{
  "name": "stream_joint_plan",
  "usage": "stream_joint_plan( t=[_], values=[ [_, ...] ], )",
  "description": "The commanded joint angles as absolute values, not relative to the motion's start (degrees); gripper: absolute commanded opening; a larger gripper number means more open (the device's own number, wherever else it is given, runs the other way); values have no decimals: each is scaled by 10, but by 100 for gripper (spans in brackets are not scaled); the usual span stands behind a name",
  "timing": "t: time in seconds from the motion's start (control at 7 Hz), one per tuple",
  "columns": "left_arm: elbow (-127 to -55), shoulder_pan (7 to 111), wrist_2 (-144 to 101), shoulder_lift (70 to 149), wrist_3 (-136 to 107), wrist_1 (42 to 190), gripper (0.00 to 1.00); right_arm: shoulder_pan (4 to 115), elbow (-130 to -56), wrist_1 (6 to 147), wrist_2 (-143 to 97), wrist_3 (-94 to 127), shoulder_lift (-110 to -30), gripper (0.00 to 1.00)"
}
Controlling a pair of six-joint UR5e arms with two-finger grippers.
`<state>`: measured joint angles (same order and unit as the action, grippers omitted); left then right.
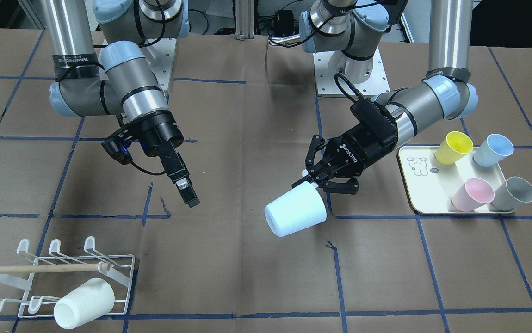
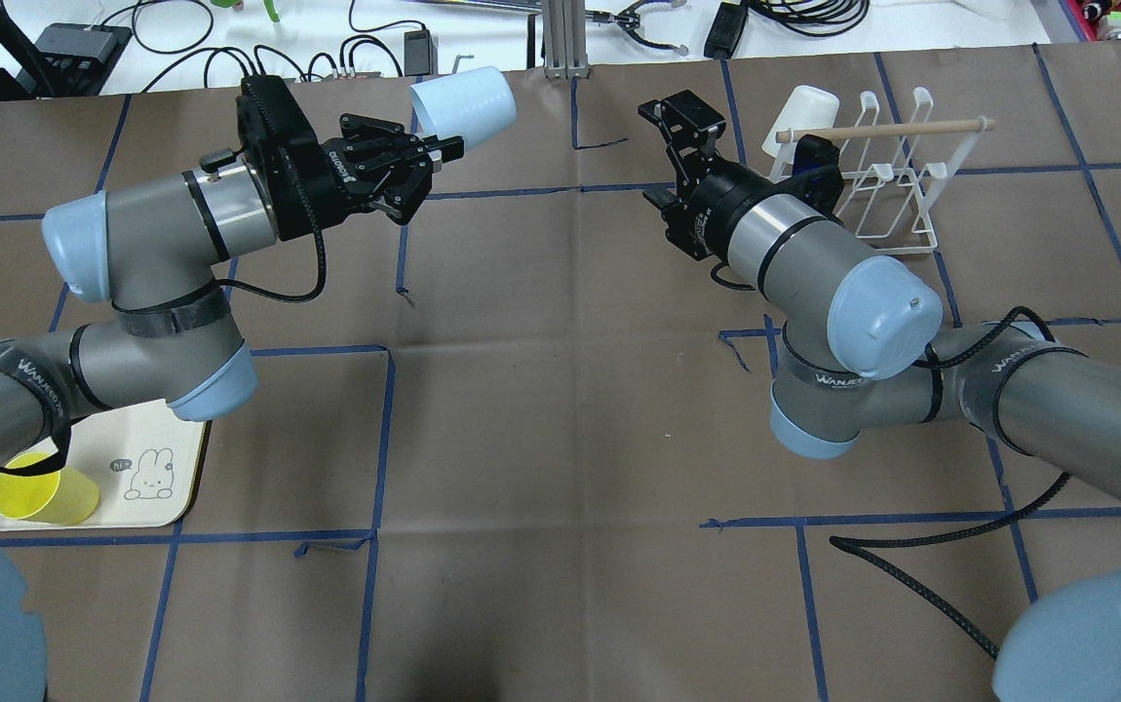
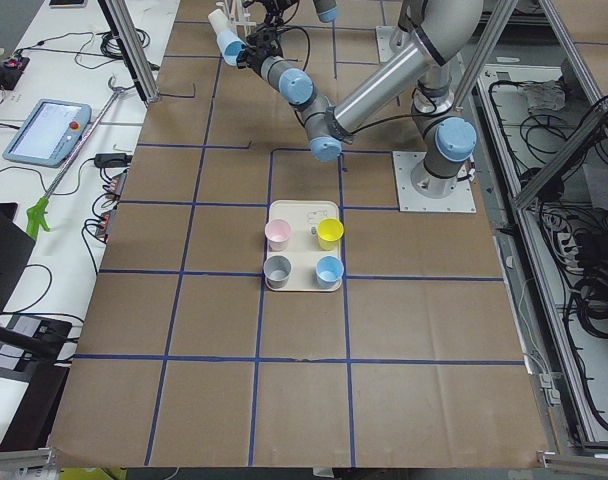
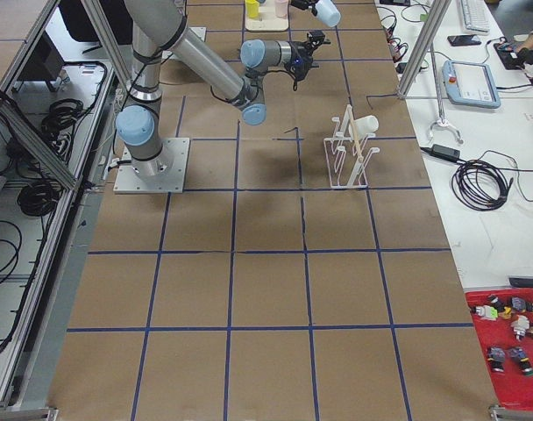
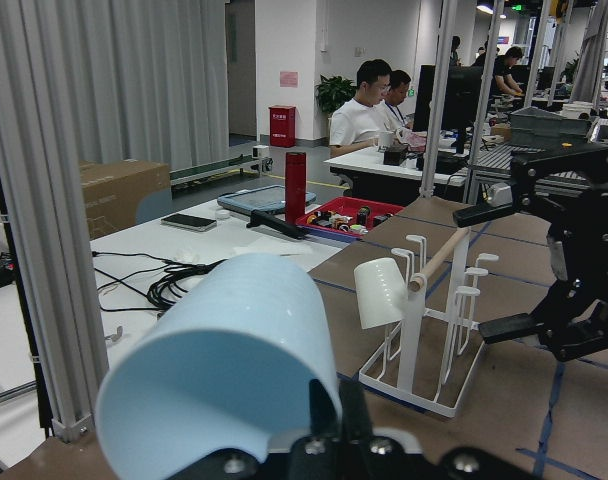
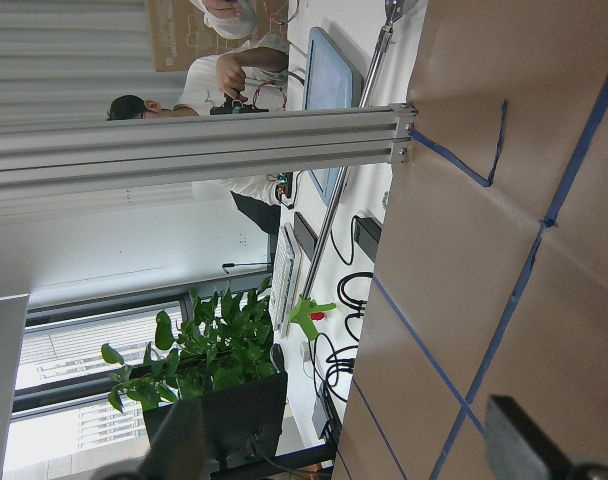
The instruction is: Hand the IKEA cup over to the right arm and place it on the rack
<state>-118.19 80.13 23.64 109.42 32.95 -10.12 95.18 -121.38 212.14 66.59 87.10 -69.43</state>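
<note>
Cup clamped in left jaws | right jaws wide, empty | rack (overhead) partly behind right arm

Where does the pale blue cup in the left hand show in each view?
Front-facing: pale blue cup at centre, under the left hand.
Overhead: cup at top, left of centre.
Exterior left: top edge, left of centre.
Exterior right: top edge, right of centre.
Left wrist: lower-left foreground, large.
Right wrist: not in it.
Shared landmark: white rack holding a white cup.
</note>
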Motion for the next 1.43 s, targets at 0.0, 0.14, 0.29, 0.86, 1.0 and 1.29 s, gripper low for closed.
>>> stream_joint_plan(
  t=[0.0,0.14,0.29,0.86,1.0,1.29],
  values=[
    [-1184,827,239,1109,317,-132,1,977,-1184,2122,657,881,-673,100],
    [-1184,833,240,1113,297,-148,1,992,-1166,2125,655,915,-652,100],
    [-1185,835,240,1112,294,-152,1,1004,-1144,2123,656,921,-641,99],
    [-1185,843,242,1110,290,-155,1,1017,-1097,2123,659,951,-624,99],
    [-1185,843,242,1110,290,-155,1,1018,-1097,2121,659,951,-624,99],
    [-1185,843,242,1109,290,-154,2,1031,-1093,2121,660,953,-624,99]
  ],
)
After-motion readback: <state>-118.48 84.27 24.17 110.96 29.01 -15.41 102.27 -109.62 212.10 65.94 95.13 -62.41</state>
